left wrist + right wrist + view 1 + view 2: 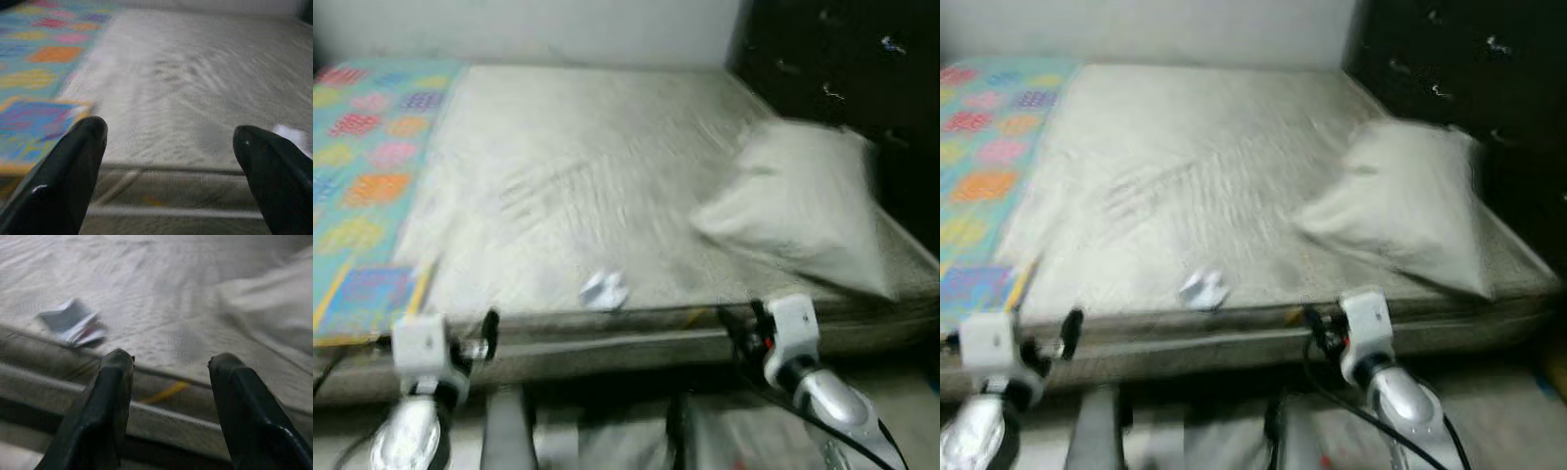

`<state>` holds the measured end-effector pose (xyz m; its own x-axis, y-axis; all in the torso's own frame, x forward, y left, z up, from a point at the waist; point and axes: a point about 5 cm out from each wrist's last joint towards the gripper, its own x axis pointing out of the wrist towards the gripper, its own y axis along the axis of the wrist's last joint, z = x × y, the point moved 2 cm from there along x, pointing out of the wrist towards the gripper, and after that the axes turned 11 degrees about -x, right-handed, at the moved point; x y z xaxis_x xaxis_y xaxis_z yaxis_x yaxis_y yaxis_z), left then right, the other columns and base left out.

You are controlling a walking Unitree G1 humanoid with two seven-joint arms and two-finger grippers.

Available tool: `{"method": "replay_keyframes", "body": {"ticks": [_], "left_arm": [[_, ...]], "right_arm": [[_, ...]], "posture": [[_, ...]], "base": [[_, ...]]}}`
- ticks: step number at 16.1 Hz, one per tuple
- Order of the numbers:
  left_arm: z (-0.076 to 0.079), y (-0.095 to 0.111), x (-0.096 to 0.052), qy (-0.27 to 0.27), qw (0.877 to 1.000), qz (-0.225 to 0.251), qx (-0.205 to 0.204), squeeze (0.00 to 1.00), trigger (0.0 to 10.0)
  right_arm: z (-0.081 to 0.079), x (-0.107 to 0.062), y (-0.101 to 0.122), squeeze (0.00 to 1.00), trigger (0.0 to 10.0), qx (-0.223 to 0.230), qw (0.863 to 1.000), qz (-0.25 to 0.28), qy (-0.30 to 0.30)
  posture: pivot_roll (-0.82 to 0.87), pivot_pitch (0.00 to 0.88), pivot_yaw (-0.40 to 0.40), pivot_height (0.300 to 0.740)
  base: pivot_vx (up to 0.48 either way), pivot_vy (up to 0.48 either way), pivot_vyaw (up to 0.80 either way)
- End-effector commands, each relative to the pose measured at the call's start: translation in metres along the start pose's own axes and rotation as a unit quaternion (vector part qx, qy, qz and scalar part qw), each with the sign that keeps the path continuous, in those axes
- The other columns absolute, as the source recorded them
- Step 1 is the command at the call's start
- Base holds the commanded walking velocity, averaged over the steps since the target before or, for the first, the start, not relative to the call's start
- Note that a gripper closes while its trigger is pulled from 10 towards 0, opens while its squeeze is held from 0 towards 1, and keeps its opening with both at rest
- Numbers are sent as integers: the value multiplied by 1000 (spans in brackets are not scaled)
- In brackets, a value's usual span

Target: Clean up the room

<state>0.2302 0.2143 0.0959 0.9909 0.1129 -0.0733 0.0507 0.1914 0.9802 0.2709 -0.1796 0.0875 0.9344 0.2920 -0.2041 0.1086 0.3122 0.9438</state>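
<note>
Both grippers, left [171,161] and right [168,391], hang spread wide and empty; the right should approach the crumpled wrapper [604,290] on the bed [607,176] squarely.

A bare mattress [1185,186] filled the blurred scene. A white pillow [1400,211] lay on its right part, a colourful quilt [984,137] along its left side, and a small crumpled wrapper [1203,290] near its front edge.

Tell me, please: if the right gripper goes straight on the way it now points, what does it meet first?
Probably the front edge of the mattress, just ahead of the right gripper, whose jaws stand open. The small wrapper lies off to one side, the pillow to the other; blur leaves depth unclear.
</note>
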Motion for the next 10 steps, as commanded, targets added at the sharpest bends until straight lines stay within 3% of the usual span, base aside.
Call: {"method": "replay_keyframes", "body": {"ticks": [1, 7, 10], "left_arm": [[-5, -16, -6, 18, 999, -35, 2, 0, 10000], [-2, -15, -7, 6, 999, -31, -2, 0, 10000], [0, -15, -7, -1, 1000, -30, -5, 0, 10000]], "right_arm": [[0, 1, 3, 0, 10000, 2, 1000, 6, 2], [-2, 1, 3, 0, 10000, 0, 1000, 7, 11], [-6, 1, 5, 0, 10000, -20, 999, 12, 27]], "posture": [[-61, 100, -68, 533], [-62, 100, -72, 533], [-62, 99, -74, 533]], "base": [[0, 0, 0], [0, 0, 0], [0, 0, 675]]}}
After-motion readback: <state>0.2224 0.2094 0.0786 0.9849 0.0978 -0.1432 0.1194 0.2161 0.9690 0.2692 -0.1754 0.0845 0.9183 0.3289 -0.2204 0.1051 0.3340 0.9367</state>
